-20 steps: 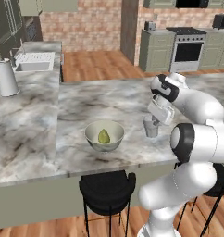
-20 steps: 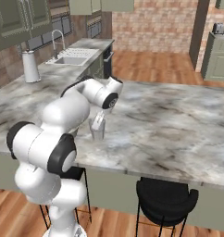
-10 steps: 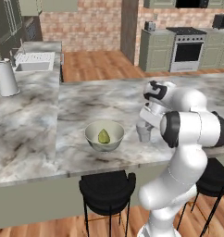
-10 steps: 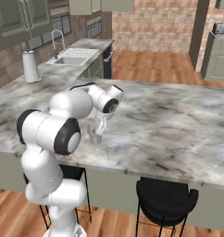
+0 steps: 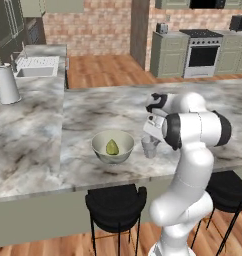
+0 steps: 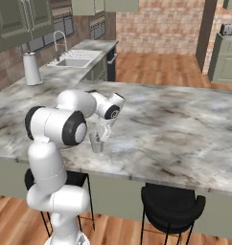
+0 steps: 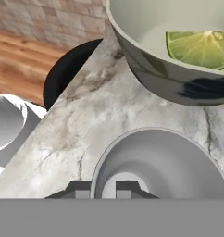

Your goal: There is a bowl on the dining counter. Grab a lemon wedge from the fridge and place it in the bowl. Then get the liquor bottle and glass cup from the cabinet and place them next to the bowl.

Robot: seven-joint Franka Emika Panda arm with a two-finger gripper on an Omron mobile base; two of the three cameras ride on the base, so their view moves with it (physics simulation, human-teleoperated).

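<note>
A pale bowl (image 5: 99,143) sits on the marble dining counter (image 5: 43,145) with a green lemon wedge (image 5: 112,147) inside it. Just right of the bowl is a clear glass cup (image 5: 149,148), upright at the counter surface. My gripper (image 5: 151,136) comes down on the cup from above and is shut on its rim. The hand view looks into the cup (image 7: 164,157), with my gripper (image 7: 103,189) pinching its near wall, one fingertip inside and one outside. Close beyond it are the bowl (image 7: 151,69) and the wedge (image 7: 202,46). From the right base view, the cup (image 6: 96,144) hangs under my gripper (image 6: 98,136).
The counter's front edge runs close to the cup, with black stools (image 5: 115,205) below it. A white pitcher (image 5: 6,84) and a sink (image 5: 37,67) stand far left on the side counter. Open marble stretches behind and to the right of the cup.
My hand has carried the cup leftward toward the bowl and lower, down to the counter surface beside the bowl. The bowl and wedge have not moved.
</note>
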